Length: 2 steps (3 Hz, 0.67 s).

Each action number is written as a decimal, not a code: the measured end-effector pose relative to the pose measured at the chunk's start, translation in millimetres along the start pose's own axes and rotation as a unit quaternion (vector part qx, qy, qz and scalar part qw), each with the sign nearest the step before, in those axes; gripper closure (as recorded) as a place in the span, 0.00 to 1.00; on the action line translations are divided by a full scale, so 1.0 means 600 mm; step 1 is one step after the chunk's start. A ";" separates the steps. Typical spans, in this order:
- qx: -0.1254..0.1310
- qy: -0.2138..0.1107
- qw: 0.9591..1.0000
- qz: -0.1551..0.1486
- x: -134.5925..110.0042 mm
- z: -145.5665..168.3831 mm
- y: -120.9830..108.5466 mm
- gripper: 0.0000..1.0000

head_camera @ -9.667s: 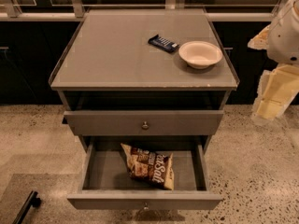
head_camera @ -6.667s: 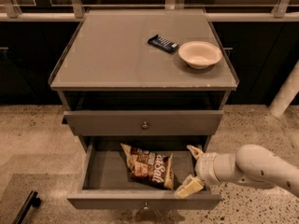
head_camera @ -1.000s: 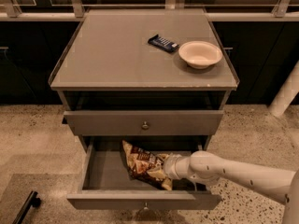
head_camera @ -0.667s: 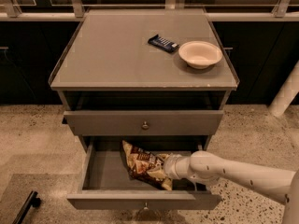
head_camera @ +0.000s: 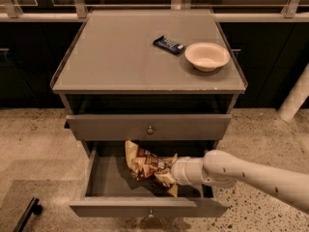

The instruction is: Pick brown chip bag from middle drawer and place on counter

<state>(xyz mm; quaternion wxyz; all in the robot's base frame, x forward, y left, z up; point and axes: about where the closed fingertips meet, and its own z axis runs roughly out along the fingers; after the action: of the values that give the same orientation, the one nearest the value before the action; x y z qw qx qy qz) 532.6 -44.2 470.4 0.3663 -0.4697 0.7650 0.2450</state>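
Observation:
The brown chip bag [head_camera: 145,164] lies crumpled in the open middle drawer [head_camera: 107,180], with its left end tilted up toward the back. My gripper [head_camera: 169,179] reaches in from the right, low inside the drawer. It is shut on the bag's right end, and the foil is bunched around the tan fingers [head_camera: 173,190]. The white arm [head_camera: 241,174] crosses over the drawer's right side. The counter [head_camera: 120,52] is the grey cabinet top above.
A dark-blue bar wrapper [head_camera: 169,44] and a cream bowl [head_camera: 207,55] sit on the counter's back right. The knobbed upper drawer front [head_camera: 149,127] overhangs the back of the open drawer. A white post [head_camera: 294,100] stands at the right and a black bar [head_camera: 26,214] lies on the floor at the lower left.
Over the earlier frames the arm came down from the right into the drawer and closed on the bag's right end. In the last second the arm and bag have moved.

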 end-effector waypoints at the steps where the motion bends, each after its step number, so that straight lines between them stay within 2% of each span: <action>1: -0.016 0.001 1.000 -0.019 -0.061 -0.046 0.042 1.00; 2: -0.024 0.012 0.998 -0.053 -0.131 -0.078 0.084 1.00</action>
<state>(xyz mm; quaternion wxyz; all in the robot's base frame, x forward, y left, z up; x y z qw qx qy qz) 494.7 -13.1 562.7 0.3583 -0.5208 0.7372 0.2384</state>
